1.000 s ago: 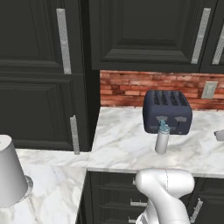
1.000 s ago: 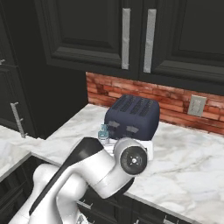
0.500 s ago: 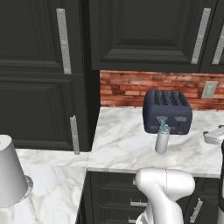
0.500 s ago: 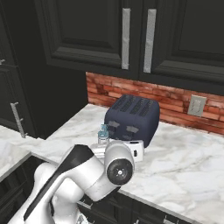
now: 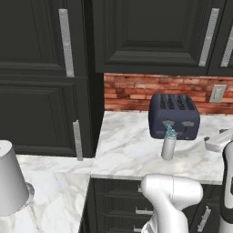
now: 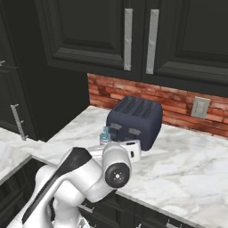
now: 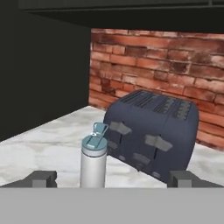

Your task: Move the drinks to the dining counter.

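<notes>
A: What is seen on the marble worktop point(image 5: 132, 150)?

B: A dark blue-grey toaster point(image 5: 174, 116) is set against the brick backsplash point(image 5: 136, 91), and everything else is placed from it. The grey metal bottle point(image 5: 168, 144) with the light-blue cap is stood upright just in front of the toaster's lever face, toward its left side, close to it though contact cannot be told.

A: How is the gripper point(image 7: 111, 178) held?

B: Its jaws are spread wide and nothing is grasped. In the hand view the two dark fingertips point(image 7: 41, 178) are seen low on either side, with the bottle point(image 7: 93, 156) framed between them and the toaster point(image 7: 152, 131) behind it. The bottle is not touched by either tip.

A: And from the right base view?

B: The bottle's blue cap point(image 6: 105, 134) is glimpsed just left of the toaster point(image 6: 134, 121), with the white arm's wrist in front. A wall socket point(image 6: 200, 107) is mounted on the brick to the toaster's right.

A: Anything else?

B: A large grey roll point(image 5: 10, 184) is stood well left of the toaster, on the lower marble surface
</notes>
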### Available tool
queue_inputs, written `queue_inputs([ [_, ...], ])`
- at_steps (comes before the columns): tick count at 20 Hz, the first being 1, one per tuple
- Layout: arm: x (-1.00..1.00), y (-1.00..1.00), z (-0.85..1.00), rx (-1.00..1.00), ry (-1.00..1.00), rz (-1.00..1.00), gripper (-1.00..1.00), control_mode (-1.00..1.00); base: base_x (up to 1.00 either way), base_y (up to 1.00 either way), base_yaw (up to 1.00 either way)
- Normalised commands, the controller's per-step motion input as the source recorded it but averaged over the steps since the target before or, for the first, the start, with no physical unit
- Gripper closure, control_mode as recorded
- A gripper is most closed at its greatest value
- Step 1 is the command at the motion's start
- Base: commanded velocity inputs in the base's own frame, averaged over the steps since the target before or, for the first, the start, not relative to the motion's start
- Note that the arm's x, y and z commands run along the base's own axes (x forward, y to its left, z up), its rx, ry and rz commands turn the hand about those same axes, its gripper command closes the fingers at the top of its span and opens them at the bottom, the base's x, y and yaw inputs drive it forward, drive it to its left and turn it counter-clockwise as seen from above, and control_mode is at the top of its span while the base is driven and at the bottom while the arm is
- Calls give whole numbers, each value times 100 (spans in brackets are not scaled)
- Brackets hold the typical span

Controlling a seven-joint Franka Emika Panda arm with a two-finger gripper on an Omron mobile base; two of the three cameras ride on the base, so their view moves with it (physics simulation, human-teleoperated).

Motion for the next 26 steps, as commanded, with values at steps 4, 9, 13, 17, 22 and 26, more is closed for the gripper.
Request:
queue_inputs([
  [4, 0, 0, 0, 0, 0, 19, -100, -100, 0, 0, 0],
  [9, 1, 0, 0, 0, -1, 20, -100, -100, 0, 0, 0],
  [13, 16, 0, -4, 0, 0, 6, -100, -100, 0, 0, 0],
  [17, 17, 0, -10, 0, 0, 5, -100, -100, 0, 0, 0],
  [22, 9, 0, -17, 0, -9, 2, -100, -100, 0, 0, 0],
  [26, 0, 0, -10, 0, -1, 4, -100, -100, 0, 0, 0],
])
